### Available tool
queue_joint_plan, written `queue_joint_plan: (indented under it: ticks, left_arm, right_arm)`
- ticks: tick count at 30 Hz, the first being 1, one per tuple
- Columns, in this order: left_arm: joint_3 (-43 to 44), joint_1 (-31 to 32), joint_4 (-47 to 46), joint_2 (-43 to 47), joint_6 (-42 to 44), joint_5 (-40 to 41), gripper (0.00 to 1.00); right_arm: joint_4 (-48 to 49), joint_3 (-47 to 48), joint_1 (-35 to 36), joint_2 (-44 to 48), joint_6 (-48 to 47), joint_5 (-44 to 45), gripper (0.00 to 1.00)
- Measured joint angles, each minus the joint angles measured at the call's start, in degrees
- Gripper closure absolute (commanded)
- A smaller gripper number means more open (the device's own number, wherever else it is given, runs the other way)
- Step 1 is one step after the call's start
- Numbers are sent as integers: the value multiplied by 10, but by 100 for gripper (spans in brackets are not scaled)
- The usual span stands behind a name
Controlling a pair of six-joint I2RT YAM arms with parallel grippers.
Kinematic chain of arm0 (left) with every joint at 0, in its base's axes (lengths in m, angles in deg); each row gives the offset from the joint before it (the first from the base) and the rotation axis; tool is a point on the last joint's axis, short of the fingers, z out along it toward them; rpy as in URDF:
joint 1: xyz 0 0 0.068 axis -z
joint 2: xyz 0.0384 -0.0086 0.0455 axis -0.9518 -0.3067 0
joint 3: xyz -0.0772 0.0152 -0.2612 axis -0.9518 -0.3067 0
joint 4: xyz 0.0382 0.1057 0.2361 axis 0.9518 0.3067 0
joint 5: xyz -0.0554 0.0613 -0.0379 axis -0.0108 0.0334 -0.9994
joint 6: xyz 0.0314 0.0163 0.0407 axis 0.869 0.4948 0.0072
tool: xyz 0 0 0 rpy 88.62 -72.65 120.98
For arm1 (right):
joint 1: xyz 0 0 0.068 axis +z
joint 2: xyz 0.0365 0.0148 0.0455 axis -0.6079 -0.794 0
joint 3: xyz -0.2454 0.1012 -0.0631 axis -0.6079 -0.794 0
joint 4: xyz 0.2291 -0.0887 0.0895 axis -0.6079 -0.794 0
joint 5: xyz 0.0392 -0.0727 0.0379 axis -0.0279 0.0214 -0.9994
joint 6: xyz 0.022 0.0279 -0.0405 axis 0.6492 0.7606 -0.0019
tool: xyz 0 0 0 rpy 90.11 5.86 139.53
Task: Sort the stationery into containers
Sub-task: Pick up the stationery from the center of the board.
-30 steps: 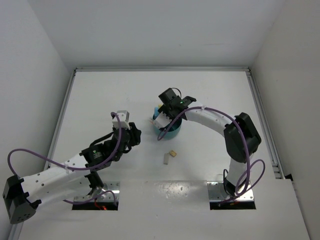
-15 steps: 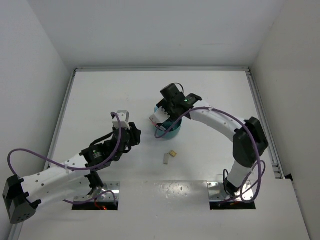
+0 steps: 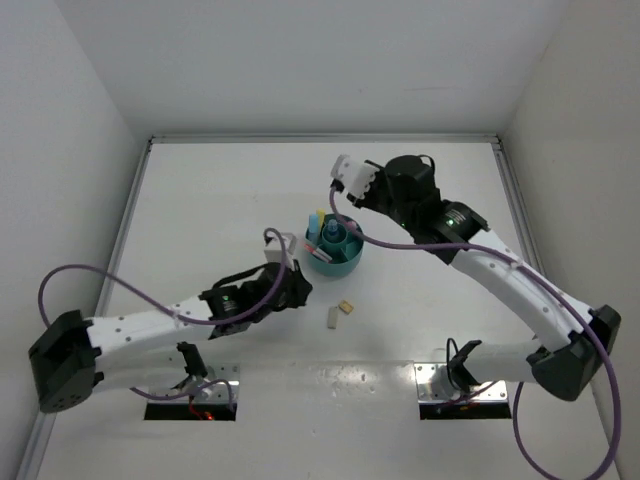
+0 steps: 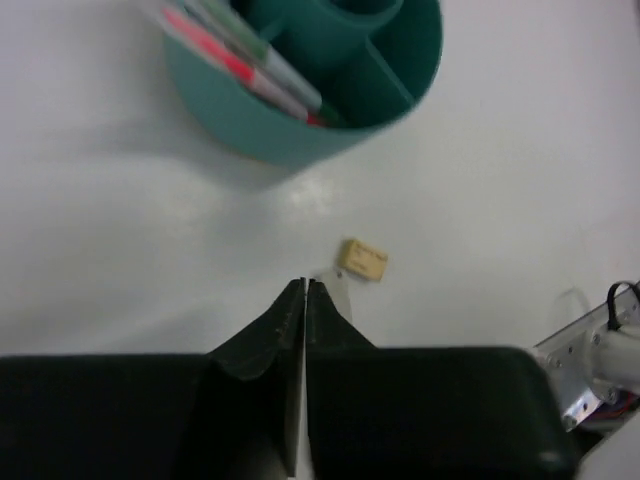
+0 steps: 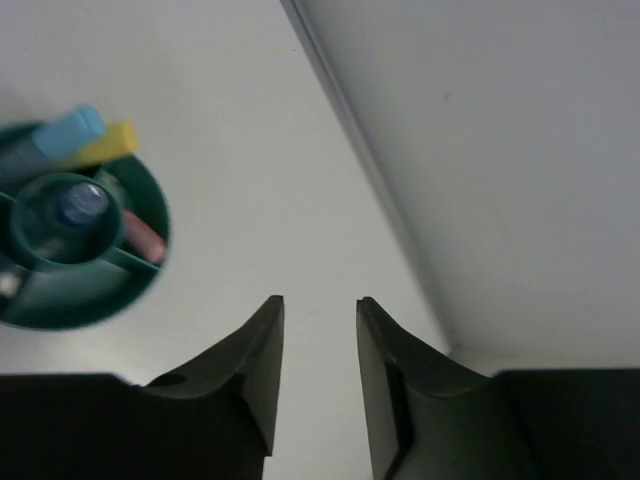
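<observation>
The teal organiser (image 3: 334, 262) stands mid-table and holds a yellow marker (image 3: 320, 218), a light-blue marker (image 3: 329, 232) and pens. In the left wrist view its wall (image 4: 290, 135) is at the top, with pink and green pens (image 4: 240, 65) inside. A tan eraser (image 3: 346, 307) and a grey eraser (image 3: 331, 318) lie on the table in front of it. My left gripper (image 3: 300, 292) is shut and empty, just left of the erasers; in its view (image 4: 305, 284) the tan eraser (image 4: 362, 260) lies just past the tips. My right gripper (image 3: 405, 178) is open and empty (image 5: 320, 302), raised behind the organiser (image 5: 152, 262).
White walls enclose the table at the left, back and right. A metal rail (image 3: 522, 215) runs along the right table edge, and the wall shows close by in the right wrist view (image 5: 480, 150). Purple cables loop along both arms.
My right gripper has lifted off the organiser and swung back and to the right. My left gripper has moved right, toward the erasers, and closed.
</observation>
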Motion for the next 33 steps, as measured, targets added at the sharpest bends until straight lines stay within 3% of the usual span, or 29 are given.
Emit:
queue_joint_plan:
  ticks: [2, 3, 5, 7, 11, 15, 22, 33]
  left_arm:
    - [0, 32, -11, -62, -44, -19, 72]
    - [0, 50, -11, -88, -66, -25, 53]
    - [10, 94, -3, -142, -107, -23, 34]
    - [39, 140, 23, -192, -149, -11, 34]
    - [124, 172, 46, -272, -182, 22, 34]
    - [152, 170, 52, -301, -193, 56, 48]
    - [183, 169, 96, -367, -197, 84, 60]
    - [208, 166, 139, -412, -197, 98, 59]
  right_arm:
    - [12, -28, -5, 38, 96, -2, 56]
    - [16, -40, -7, 49, 131, -2, 56]
    - [24, -63, -12, 60, 187, 3, 60]
    - [39, -93, -20, 59, 229, 7, 62]
    - [50, -153, -35, 53, 270, 9, 64]
    - [61, -179, -50, 56, 294, 4, 64]
    - [99, -225, -71, 85, 319, -13, 64]
    - [112, -236, -86, 94, 331, -35, 64]
